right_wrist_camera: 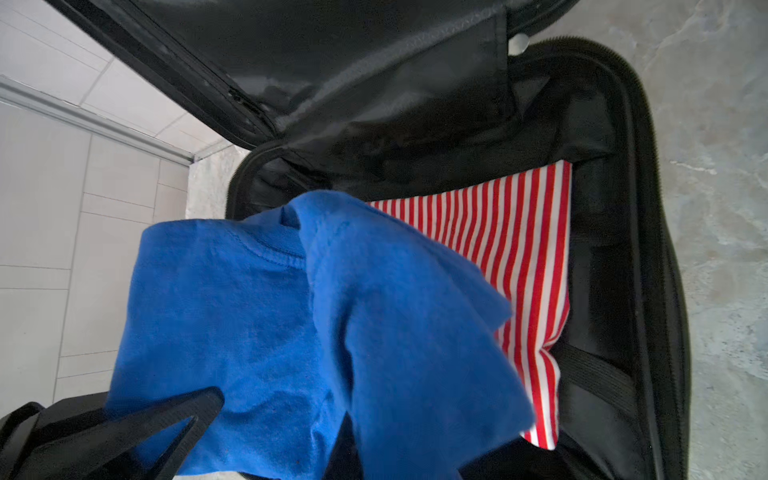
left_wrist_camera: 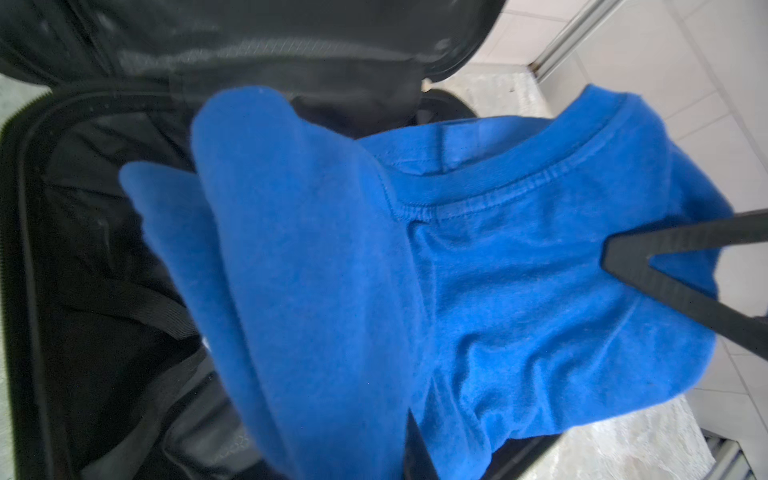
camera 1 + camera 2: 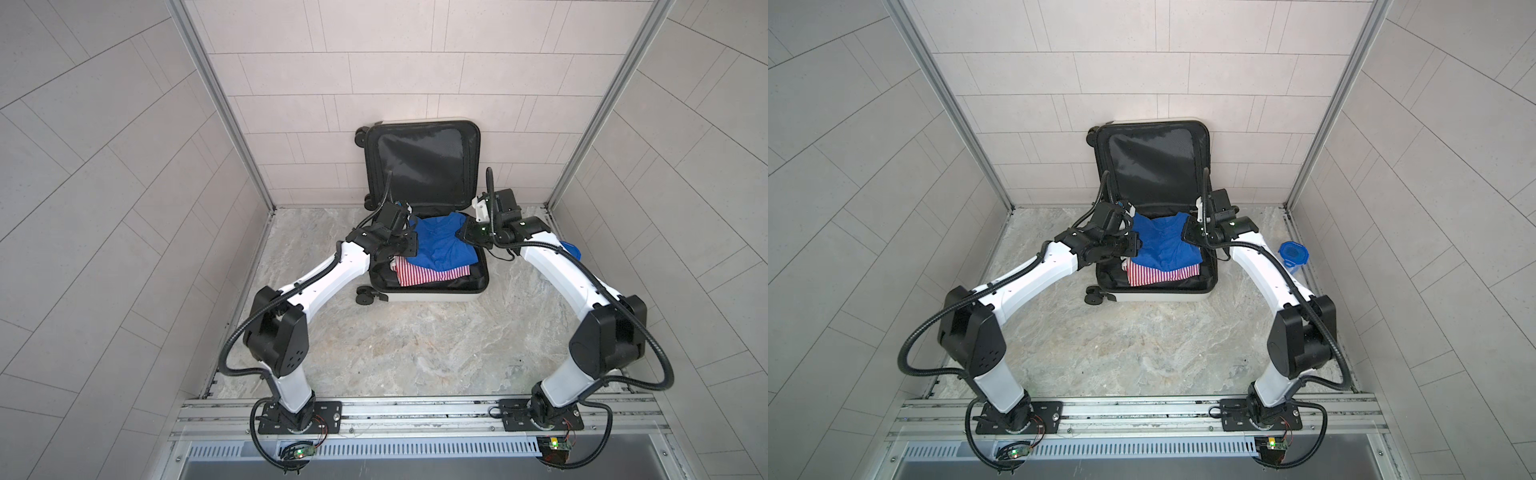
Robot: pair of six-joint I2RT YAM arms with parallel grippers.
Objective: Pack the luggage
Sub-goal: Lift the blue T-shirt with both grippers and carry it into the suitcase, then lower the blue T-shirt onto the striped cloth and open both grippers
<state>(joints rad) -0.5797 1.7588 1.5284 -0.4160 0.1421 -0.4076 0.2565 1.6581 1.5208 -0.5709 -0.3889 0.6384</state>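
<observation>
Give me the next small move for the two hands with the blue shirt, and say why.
Probably lower both hands together so the blue shirt lies flat on the striped cloth. The left hand and the right hand are each shut on an end of the shirt. It sags bunched between them over the open luggage, where the striped cloth already lies.

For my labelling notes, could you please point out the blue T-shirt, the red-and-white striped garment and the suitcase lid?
blue T-shirt (image 3: 440,245): in a top view, middle of its body.
red-and-white striped garment (image 1: 536,249): right wrist view, bare stripes beside the shirt.
suitcase lid (image 3: 424,166): in a top view, its black lining.
</observation>
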